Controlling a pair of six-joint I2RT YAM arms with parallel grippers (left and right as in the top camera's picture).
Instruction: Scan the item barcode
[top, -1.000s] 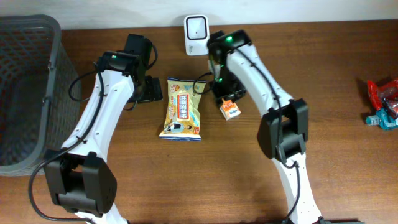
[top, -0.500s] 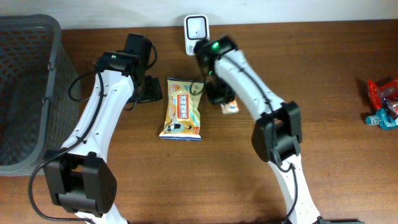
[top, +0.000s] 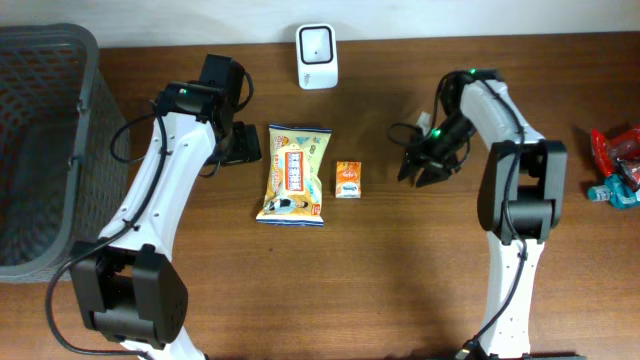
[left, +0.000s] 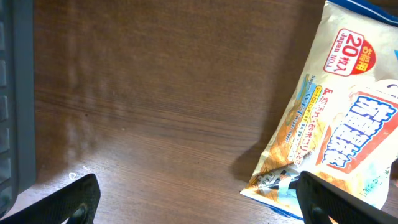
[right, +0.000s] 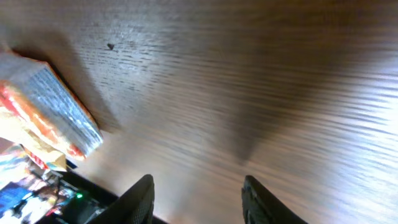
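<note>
Table (top: 560, 300): packet (top: 348, 179) now off right pincer (top: 414, 172)

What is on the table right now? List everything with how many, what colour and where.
table: 1, brown wood, under everything
basket: 1, dark grey mesh, left edge
scanner: 1, white, back edge, centre
snack bag: 1, cream and yellow, centre, lying flat
small box: 1, orange, just right of the snack bag, not touching it
packets: red and teal, right edge, count unclear
left arm: 1, white with black joints
right arm: 1, white with black joints
left hand: 1, black, open, empty, left of the snack bag
right hand: 1, black, open, empty, right of the small box
</note>
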